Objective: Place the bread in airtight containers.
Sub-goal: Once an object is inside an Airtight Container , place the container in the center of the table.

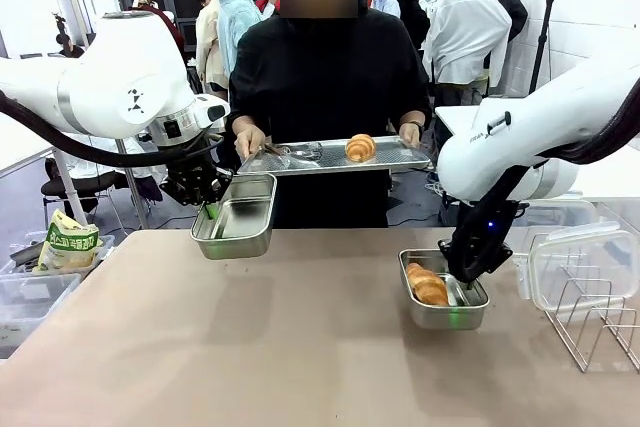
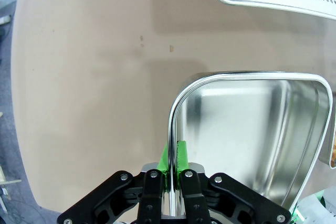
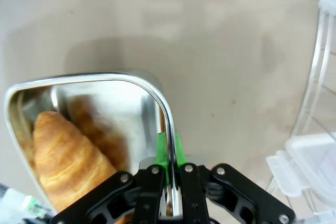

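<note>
Left claw (image 1: pixel 212 209) is clamped tight on the left rim of the empty container (image 1: pixel 243 219), one green pad on each side of the steel wall. The box hangs clear of the table (image 1: pixel 300 357) at its far left, throwing a shadow on the top below. Over on the right, my right claw (image 1: pixel 458 292) is pinched shut on the right-hand wall of the second container (image 1: pixel 445 320), low at the table; whether it rests there or hangs just above, I cannot tell. One golden roll (image 1: pixel 427 285) lies inside, towards its left. Across the table the person holds a flat steel tray (image 1: pixel 400 156) in both hands, with another roll (image 1: pixel 360 147) on it. A clear lid (image 1: pixel 585 259) and a wire rack (image 1: pixel 600 325) sit at the right edge.
</note>
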